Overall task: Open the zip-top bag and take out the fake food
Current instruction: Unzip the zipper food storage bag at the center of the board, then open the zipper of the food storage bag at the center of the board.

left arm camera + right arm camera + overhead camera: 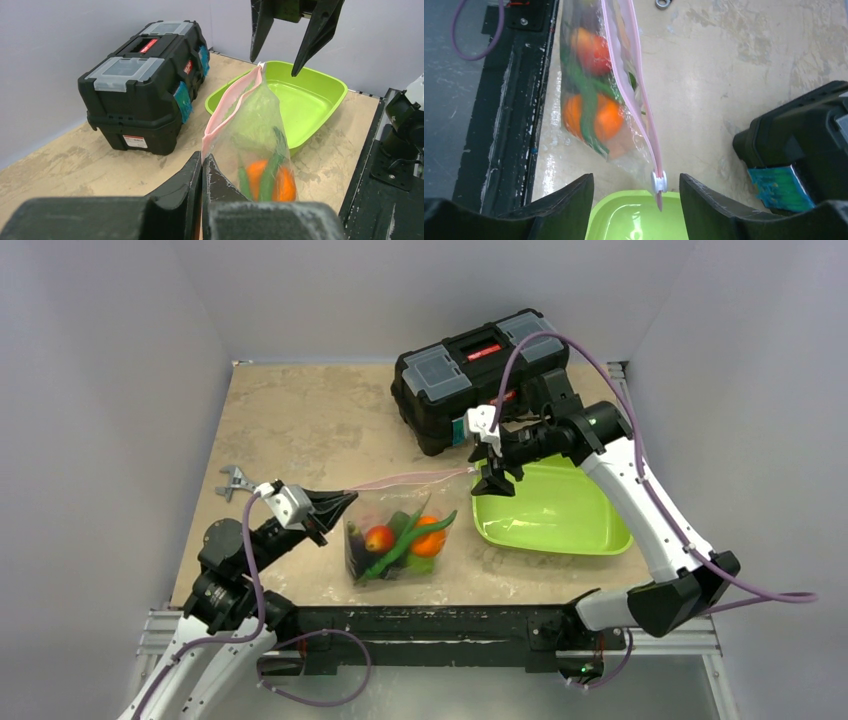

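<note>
Just left of the green tray (555, 510), we had the zip-top bag (400, 530) hanging with its pink zip strip (410, 478) on top, running toward the tray's left edge. We could see the fake food (405, 540) bunched at the bottom: orange bits, something red, long green beans. The left gripper (345, 502) was clamped on the strip's end farthest from the tray. The right gripper (495, 480) sat over the tray's left rim, fingers spread wide, with the white slider (658, 181) between them, unpinched. Behind the tray was a black toolbox (480, 370); a wrench (235, 482) lay well left, past the bag.
</note>
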Tool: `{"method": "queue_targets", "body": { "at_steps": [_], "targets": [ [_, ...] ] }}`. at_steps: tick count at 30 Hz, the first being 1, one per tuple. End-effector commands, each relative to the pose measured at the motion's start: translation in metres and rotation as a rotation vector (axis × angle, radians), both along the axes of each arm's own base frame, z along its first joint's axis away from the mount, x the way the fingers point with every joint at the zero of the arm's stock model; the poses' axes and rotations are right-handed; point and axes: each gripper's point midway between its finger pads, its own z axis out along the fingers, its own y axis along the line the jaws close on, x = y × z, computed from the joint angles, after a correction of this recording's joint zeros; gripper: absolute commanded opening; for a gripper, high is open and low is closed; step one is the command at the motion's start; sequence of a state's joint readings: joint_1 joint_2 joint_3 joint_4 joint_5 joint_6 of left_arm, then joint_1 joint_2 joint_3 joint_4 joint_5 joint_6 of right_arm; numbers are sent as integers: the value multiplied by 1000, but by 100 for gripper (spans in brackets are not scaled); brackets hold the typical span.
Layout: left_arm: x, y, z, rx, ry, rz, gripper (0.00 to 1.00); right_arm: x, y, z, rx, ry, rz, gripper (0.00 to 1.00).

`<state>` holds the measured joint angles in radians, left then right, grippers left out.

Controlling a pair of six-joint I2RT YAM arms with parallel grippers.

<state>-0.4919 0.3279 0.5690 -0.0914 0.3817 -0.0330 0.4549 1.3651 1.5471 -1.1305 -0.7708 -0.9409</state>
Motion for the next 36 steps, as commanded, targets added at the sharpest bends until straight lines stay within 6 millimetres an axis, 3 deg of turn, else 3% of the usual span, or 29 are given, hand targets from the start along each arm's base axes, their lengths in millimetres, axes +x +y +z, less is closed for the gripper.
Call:
{"method": "queue_targets", "body": {
  "at_steps": [1, 6, 17, 28, 32, 35, 36],
  "targets": [
    [-8, -2, 35, -63, -76, -31, 0, -18, 16, 27, 89, 21, 103, 63],
    [-8, -4, 39, -83, -90, -44, 0, -25, 31, 32, 107, 27, 153, 66],
    [-8, -7, 37, -90, -79, -60, 0, -21, 61, 19, 30, -5, 167, 67],
    [-8, -8, 37, -98, -71, -67, 0, -25, 76, 0, 3, 26, 176, 64],
    [-9, -8, 37, -101, -69, -68, 0, -23, 80, -5, -12, 25, 163, 51],
    [-9, -8, 37, -103, -66, -68, 0, -22, 82, -6, -13, 32, 160, 30],
    [-9, -8, 36, -102, -65, -70, 0, -23, 83, -6, -12, 32, 160, 18]
  ]
}}
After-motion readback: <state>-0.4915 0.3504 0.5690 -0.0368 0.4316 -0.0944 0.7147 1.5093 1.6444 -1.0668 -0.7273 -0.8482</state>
